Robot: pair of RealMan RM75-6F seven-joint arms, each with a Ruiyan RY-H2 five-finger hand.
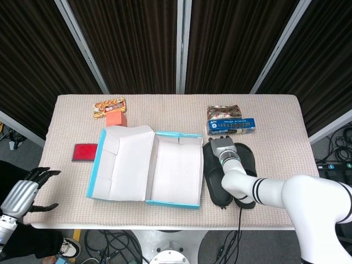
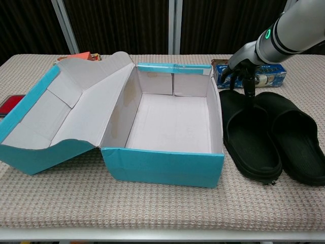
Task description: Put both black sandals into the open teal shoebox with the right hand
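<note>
The open teal shoebox [image 1: 176,170] [image 2: 170,124] lies mid-table with its lid folded out to the left and nothing inside. Two black sandals lie side by side just right of it: the inner one [image 1: 215,184] [image 2: 251,137] next to the box wall, the outer one [image 1: 246,165] [image 2: 299,140] beyond it. My right hand [image 1: 221,149] [image 2: 238,67] hangs over the far end of the inner sandal, fingers pointing down and apart, holding nothing. One fingertip [image 2: 250,90] reaches down to the gap between the sandals. My left hand [image 1: 23,193] floats open off the table's front left corner.
A blue biscuit pack [image 1: 231,126] [image 2: 266,75] and a brown snack bag [image 1: 224,113] lie just behind the sandals. Behind the box lid sit a snack packet [image 1: 109,107] and an orange box [image 1: 116,119]. A red case [image 1: 84,152] [image 2: 7,104] lies left of the lid.
</note>
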